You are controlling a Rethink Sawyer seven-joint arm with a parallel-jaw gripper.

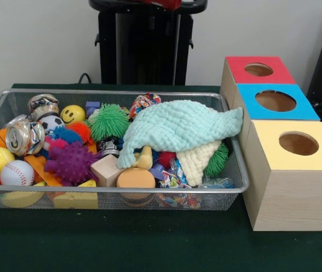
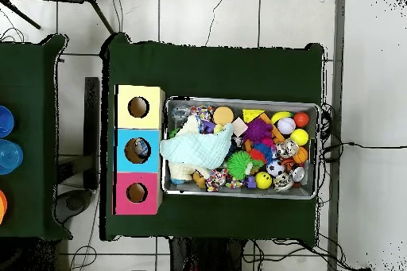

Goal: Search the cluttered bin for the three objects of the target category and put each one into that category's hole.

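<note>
- No readable writing on anything.
- Wire-mesh bin (image 1: 236, 170) (image 2: 241, 103) holds a mint cloth (image 1: 178, 126) (image 2: 197, 150), a baseball (image 1: 17, 173), a crushed can (image 1: 25, 136).
- Gripper not visible in either view.

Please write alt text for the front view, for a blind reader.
A silver wire-mesh bin full of toys, partly covered by a mint cloth, sits beside three wooden boxes with red, blue and yellow holed tops. No gripper shows.

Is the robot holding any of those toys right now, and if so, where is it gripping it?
Nothing is held. The pincer shows in neither view; only the pedestal stands behind the table. All the toys and the mint cloth lie in the bin.
</note>
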